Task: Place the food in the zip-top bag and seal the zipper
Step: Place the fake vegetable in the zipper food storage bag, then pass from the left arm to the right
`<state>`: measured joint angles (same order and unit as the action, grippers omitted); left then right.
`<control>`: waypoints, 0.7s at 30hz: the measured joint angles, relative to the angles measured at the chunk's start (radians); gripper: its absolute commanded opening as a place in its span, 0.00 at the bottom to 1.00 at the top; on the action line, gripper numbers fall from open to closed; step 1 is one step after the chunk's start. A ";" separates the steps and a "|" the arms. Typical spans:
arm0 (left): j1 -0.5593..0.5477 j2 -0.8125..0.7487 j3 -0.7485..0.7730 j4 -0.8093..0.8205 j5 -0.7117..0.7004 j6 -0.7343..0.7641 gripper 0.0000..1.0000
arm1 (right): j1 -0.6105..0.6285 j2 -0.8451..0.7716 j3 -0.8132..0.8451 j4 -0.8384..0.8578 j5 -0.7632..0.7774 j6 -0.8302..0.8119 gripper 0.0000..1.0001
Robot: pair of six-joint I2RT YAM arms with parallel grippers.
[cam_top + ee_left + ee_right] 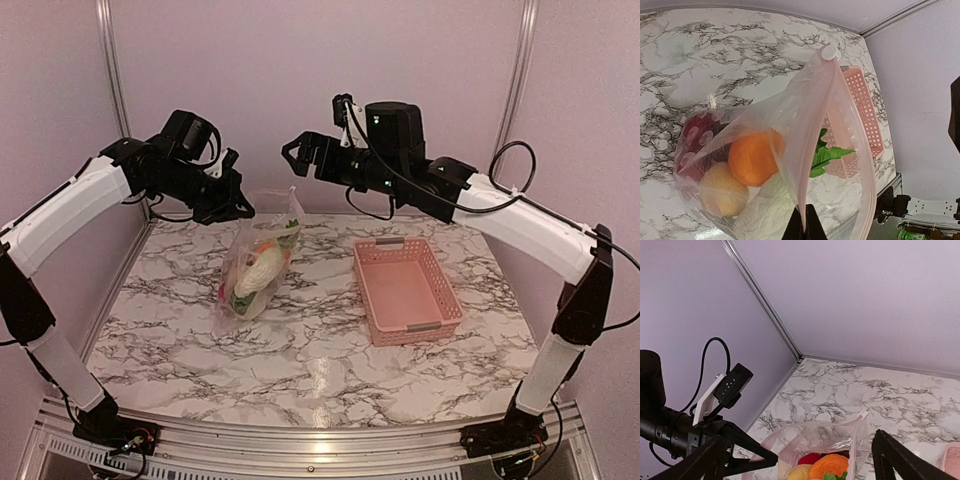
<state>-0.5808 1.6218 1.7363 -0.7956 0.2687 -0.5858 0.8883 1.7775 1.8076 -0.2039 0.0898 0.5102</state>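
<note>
The left gripper [236, 208], pressed together, pinches the zip-top bag [258, 262] at its mouth edge, on the zipper [816, 122]. The bag hangs tilted from it, bottom on the counter [300, 360], with the food [752, 157] inside. The right gripper [298, 157] is spread wide, above the bag and touching nothing. A pink basket [400, 290] sits further right.
</note>
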 measured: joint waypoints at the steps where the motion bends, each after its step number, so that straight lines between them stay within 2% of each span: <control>1: 0.000 0.000 0.000 0.005 0.000 0.006 0.00 | -0.012 -0.031 -0.016 -0.006 0.010 -0.013 0.98; 4: 0.000 0.000 -0.006 0.019 0.006 0.027 0.00 | -0.059 -0.085 -0.040 -0.029 0.010 -0.041 0.87; 8: 0.000 -0.002 -0.016 0.057 0.064 0.035 0.00 | -0.108 -0.064 -0.040 -0.072 -0.026 -0.062 0.77; 15: -0.004 -0.003 -0.016 0.114 0.152 0.037 0.00 | -0.112 0.030 -0.040 -0.167 -0.112 -0.082 0.75; 21: -0.030 -0.045 -0.091 0.156 0.246 0.063 0.00 | -0.174 -0.039 -0.088 -0.175 -0.154 -0.123 0.75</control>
<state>-0.6109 1.5772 1.6451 -0.6395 0.5144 -0.5228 0.7147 1.7382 1.7199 -0.3786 -0.0639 0.3874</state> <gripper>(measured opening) 0.010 0.747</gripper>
